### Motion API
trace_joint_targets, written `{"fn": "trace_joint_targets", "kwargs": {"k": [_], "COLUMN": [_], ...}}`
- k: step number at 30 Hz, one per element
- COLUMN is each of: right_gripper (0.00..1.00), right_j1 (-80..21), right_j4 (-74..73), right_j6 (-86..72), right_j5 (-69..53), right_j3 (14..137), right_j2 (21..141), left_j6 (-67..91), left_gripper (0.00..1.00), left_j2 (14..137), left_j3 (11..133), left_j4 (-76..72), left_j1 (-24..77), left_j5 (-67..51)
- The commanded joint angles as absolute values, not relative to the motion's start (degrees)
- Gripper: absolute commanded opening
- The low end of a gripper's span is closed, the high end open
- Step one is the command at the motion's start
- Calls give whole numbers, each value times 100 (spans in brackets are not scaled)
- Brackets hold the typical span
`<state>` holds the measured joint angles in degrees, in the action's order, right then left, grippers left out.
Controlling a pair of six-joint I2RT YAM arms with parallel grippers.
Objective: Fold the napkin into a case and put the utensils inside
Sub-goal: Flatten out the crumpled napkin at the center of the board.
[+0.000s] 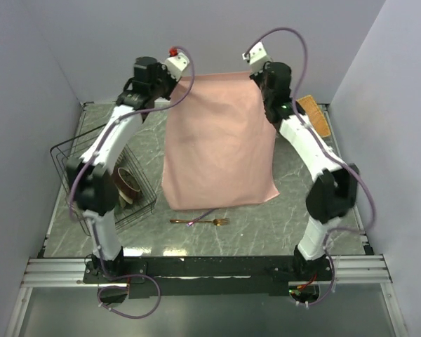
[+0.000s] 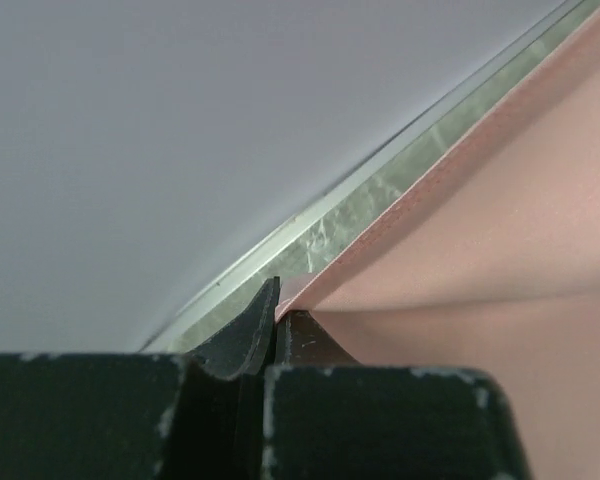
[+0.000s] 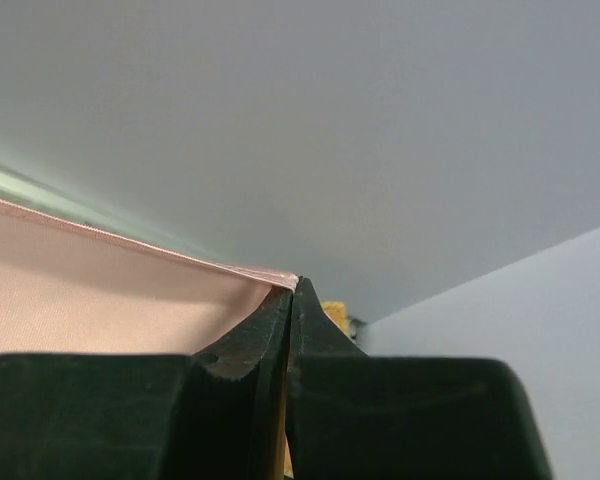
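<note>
The salmon-pink napkin (image 1: 219, 140) hangs stretched between both arms, its top edge lifted at the back and its lower edge resting on the table. My left gripper (image 1: 184, 78) is shut on the napkin's top left corner (image 2: 298, 290). My right gripper (image 1: 256, 76) is shut on the top right corner (image 3: 280, 277). The gold fork (image 1: 212, 222) lies on the marble table just in front of the napkin's lower edge, tines to the right. A slim purplish handle (image 1: 202, 217), probably the spoon's, pokes out from under the cloth next to it.
A black wire rack (image 1: 102, 175) with crockery stands at the left, under the left arm. An orange-tan woven mat (image 1: 313, 114) lies at the back right, behind the right arm. Grey walls enclose the table (image 1: 266, 232) on three sides.
</note>
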<state>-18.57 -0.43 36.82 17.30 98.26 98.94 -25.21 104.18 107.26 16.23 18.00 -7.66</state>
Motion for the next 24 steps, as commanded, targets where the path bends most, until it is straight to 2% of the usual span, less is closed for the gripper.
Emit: {"fn": "trace_joint_targets", "kwargs": {"k": [1, 2, 3, 4, 5, 6, 7, 9, 10, 14, 15, 19, 24], "right_gripper": [0, 0, 7, 17, 27, 50, 61, 78, 81, 89, 100, 100, 100], "right_j1": [-1662, -1652, -1644, -1652, -1644, -1644, -1644, -1644, -1626, -1582, -1556, -1485, -1433], "right_j4": [650, 676, 685, 590, 493, 396, 100, -87, -123, -288, -542, -2454, -4356], "right_j6": [3885, 3893, 3920, 3929, 3937, 3911, 3894, 3867, 3850, 3579, 3455, 2928, 2847], "right_j5": [1564, 1669, 1766, 1871, 2081, 2161, 2180, 2267, 2207, 1829, 1698, 749, -578], "right_j3": [10745, 10967, 11238, 11929, 12318, 13097, 13452, 13815, 13695, 12412, 12123, 11559, 11215], "right_j2": [11115, 11423, 12061, 12381, 12958, 13207, 13401, 13597, 13492, 12326, 12148, 11366, 11022], "left_j6": [-2391, -2295, -2250, -2172, -2023, -1978, -1934, -1881, -1907, -1855, -1828, -1854, -2073], "left_gripper": [4, 7, 10, 19, 43, 56, 78, 90, 95, 98, 98, 96, 85], "left_j2": [11704, 12264, 12513, 12733, 13109, 13261, 13376, 13517, 13474, 12660, 12500, 11691, 10917], "left_j3": [12106, 12338, 12566, 12899, 13085, 13252, 13524, 13701, 13702, 12886, 12746, 11868, 10901], "left_j4": [1643, 1644, 1574, 1460, 1346, 1153, 1047, 941, 940, 1133, 1369, 2713, 4488], "left_j1": [1582, 1547, 1486, 1451, 1424, 1372, 1362, 1362, 1362, 1310, 1257, 1151, 1081], "left_j5": [-343, -299, -264, -185, -124, -140, -54, -18, -26, -122, -288, -1509, -2943]}}
